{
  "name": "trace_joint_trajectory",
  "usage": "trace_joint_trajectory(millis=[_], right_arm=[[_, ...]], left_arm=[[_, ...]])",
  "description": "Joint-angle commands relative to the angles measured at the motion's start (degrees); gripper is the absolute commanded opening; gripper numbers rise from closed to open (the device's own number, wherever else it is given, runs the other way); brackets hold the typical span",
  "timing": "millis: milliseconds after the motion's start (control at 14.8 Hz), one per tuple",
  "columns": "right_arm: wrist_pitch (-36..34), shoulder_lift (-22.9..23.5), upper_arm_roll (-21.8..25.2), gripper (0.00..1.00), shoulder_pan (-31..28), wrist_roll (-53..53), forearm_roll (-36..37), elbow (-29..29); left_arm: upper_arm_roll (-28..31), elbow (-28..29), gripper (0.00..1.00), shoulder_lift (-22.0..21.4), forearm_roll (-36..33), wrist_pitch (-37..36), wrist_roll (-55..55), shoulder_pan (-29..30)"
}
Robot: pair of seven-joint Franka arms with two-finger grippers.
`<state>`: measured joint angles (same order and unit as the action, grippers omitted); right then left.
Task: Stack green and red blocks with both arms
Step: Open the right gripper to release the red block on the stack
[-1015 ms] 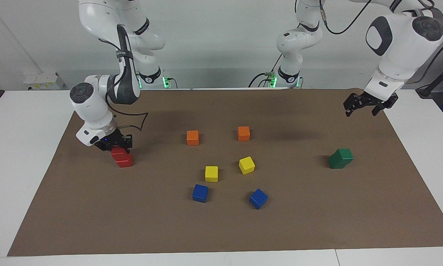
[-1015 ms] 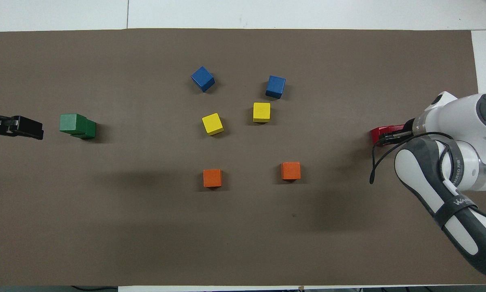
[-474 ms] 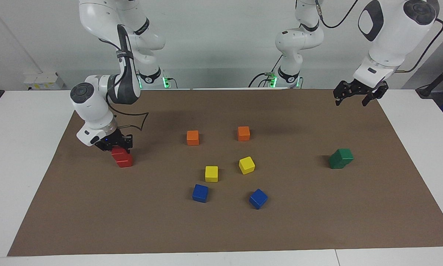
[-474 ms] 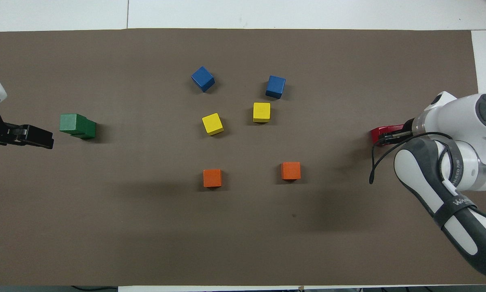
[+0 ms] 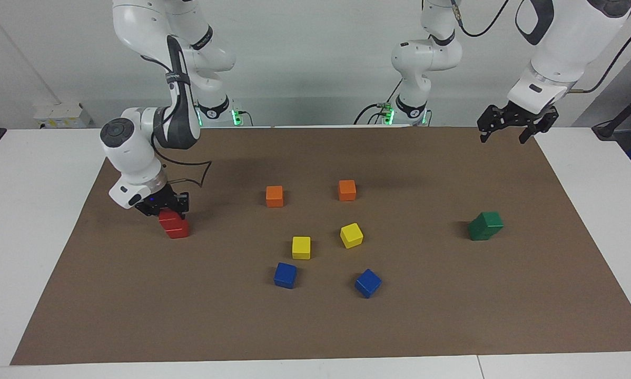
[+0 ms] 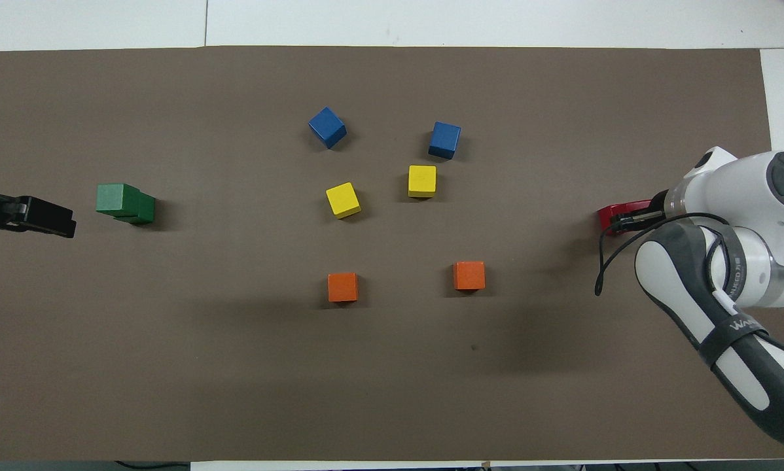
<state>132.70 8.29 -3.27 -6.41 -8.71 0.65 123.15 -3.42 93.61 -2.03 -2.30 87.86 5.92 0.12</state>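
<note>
brown mat [image 5: 452,316] covers white surface [image 5: 31,210].
right arm [image 5: 136,152] low at its own end of mat; right tool [image 5: 169,207] clamped on upper red block [image 5: 169,217], which sits on lower red block [image 5: 178,229], slightly offset.
left arm [image 5: 558,47] raised; left tool [image 5: 510,125] fingers apart, holding nothing, high over its own end of mat.
green stack [image 5: 485,225] done, 2 blocks, offset, at left arm's end.
step judged: red placement. next: right tool release, lift straight without nudging stack.
</note>
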Motion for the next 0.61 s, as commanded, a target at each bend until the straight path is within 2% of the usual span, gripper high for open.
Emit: trace_joint_trajectory(millis=[0, 135, 203, 271, 338, 406, 541], right_arm=[[1.24, 0.23, -0.50, 0.00, -0.44, 0.44, -0.47, 0.51], [1.24, 0.50, -0.50, 0.00, -0.36, 0.44, -0.47, 0.16], [1.24, 0.58, -0.50, 0.31, -0.36, 0.44, -0.47, 0.07], [1.16, 0.59, -0.50, 0.72, -0.27, 0.53, -0.47, -0.02], [1.16, 0.59, -0.50, 0.96, -0.27, 0.53, -0.47, -0.02], [1.07, 0.59, -0.50, 1.00, -0.27, 0.53, -0.47, -0.11], [0.89, 0.59, -0.50, 1.00, -0.27, 0.53, -0.47, -0.11]], left_arm=[[0.96, -1.68, 1.00, 2.20, 0.89, 0.47, 0.32, -1.96], [1.31, -1.50, 1.00, 2.12, 0.89, 0.65, 0.32, -2.23], [1.48, -1.68, 1.00, 2.29, 0.89, 1.26, 0.32, -2.23], [1.49, -1.50, 1.00, 2.29, 0.89, 1.87, 0.24, -2.23], [1.40, -1.50, 1.00, 2.29, 0.89, 1.88, 0.32, -2.23], [1.40, -2.02, 1.00, 2.47, 0.98, 1.27, 0.32, -2.23], [1.49, -2.73, 1.00, 2.73, 0.89, 0.04, 0.32, -2.23]])
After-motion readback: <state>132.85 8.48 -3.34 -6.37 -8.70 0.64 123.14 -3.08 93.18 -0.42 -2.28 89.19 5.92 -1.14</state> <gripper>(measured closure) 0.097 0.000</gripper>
